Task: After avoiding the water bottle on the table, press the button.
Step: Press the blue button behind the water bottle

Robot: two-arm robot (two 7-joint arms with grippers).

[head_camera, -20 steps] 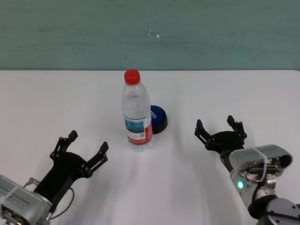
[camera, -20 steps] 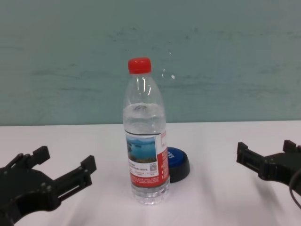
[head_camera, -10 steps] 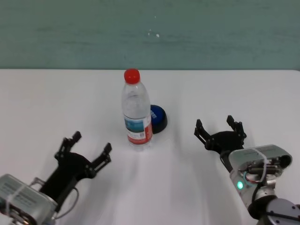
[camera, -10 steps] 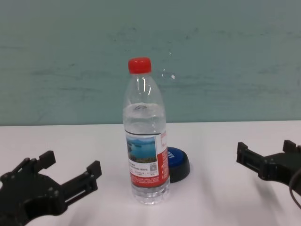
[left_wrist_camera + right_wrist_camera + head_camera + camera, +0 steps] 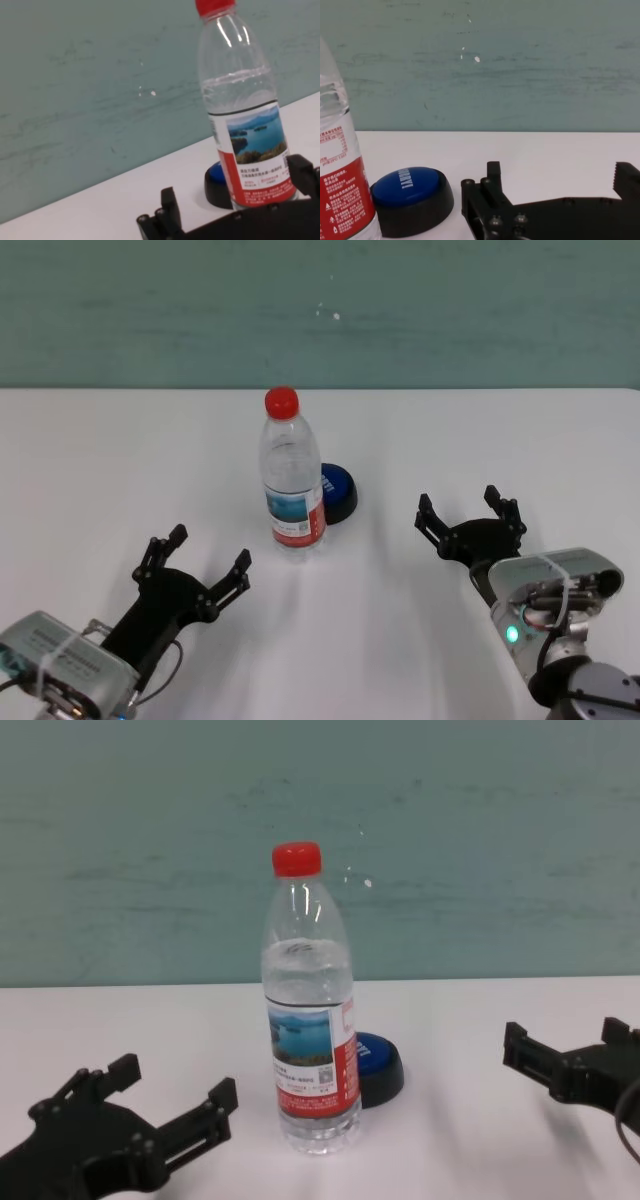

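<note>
The water bottle (image 5: 291,480) stands upright mid-table, clear with a red cap and red-and-white label; it also shows in the chest view (image 5: 308,1020), the left wrist view (image 5: 245,115) and the right wrist view (image 5: 340,180). The blue button (image 5: 337,493) on its black base sits just behind and right of the bottle, partly hidden by it (image 5: 380,1065) (image 5: 216,181) (image 5: 410,197). My left gripper (image 5: 208,558) (image 5: 170,1105) is open and empty, near and left of the bottle. My right gripper (image 5: 468,515) (image 5: 570,1055) is open and empty, right of the button.
The white table (image 5: 120,460) runs back to a teal wall (image 5: 450,310). Bare tabletop lies left of the bottle, between the two grippers, and behind the button.
My left gripper has moved down and to the right, closer to the bottle. The right arm, the bottle and the button have not moved.
</note>
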